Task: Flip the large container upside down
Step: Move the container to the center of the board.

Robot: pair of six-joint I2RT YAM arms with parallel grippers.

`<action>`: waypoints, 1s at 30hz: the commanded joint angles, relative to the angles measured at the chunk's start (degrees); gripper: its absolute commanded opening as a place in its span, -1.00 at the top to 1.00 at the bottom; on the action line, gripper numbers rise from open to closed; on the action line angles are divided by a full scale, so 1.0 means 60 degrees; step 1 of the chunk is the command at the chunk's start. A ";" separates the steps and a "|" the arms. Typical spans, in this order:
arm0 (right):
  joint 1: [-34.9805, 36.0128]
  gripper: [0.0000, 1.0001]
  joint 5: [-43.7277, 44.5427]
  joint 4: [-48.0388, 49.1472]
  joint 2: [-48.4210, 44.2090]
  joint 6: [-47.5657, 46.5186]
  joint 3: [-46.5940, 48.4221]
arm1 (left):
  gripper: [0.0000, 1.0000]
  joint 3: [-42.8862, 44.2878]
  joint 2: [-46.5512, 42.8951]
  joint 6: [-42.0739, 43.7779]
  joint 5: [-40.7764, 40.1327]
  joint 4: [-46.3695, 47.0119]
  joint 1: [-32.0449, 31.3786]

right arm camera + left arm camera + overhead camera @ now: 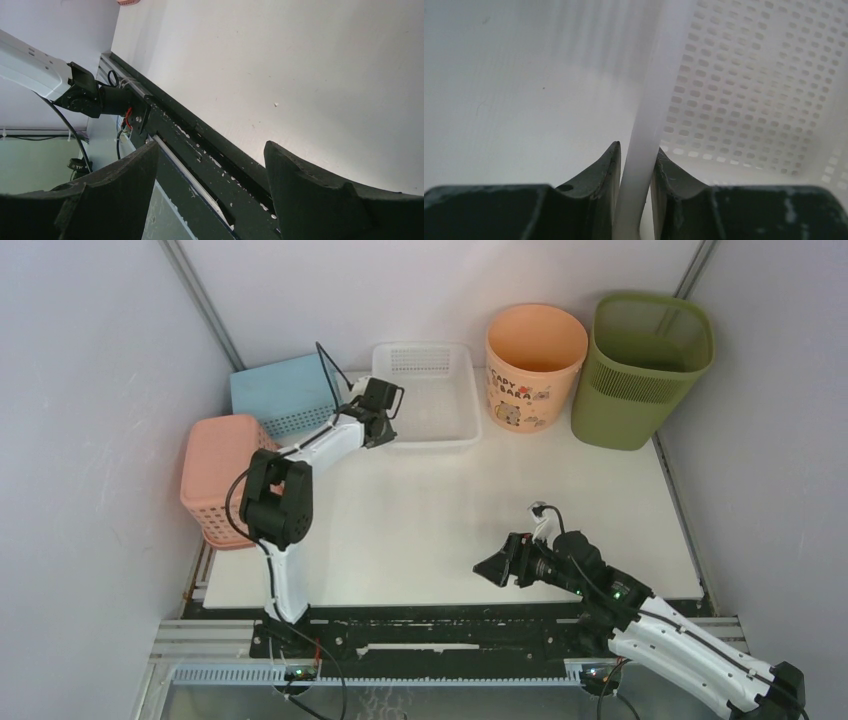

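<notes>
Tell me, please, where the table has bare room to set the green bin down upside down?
The widest bare patch is the table's middle, bordered by the white tray behind, the pink basket left and the right hand in front. The strip before the green bin is free too. The back row is crowded: blue basket, tray, peach bucket, bin.

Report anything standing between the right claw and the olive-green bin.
Nothing visible does: only bare table lies between the open right claw and the olive-green bin. The peach bucket stands beside the bin, off that line. The left claw grips the white tray by its wall.
</notes>
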 commanded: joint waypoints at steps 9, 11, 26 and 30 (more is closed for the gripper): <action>-0.0016 -0.70 -0.0006 0.0222 -0.0231 -0.0066 0.0548 | 1.00 -0.3221 -0.2302 0.0228 -0.0876 0.0190 -0.0566; -0.0079 -0.70 -0.0051 0.0207 -0.0170 -0.0128 0.0624 | 1.00 -0.3695 -0.2584 0.0166 -0.0829 0.0367 -0.0709; -0.0298 -0.70 -0.0031 -0.0680 -0.0460 -0.0591 0.1308 | 1.00 -0.6394 -0.4784 -0.0457 -0.0979 0.0273 -0.2896; -0.0429 -0.70 -0.0096 -0.0870 -0.0509 -0.0701 0.1498 | 1.00 -0.7161 -0.5587 -0.0810 -0.0888 0.0013 -0.3384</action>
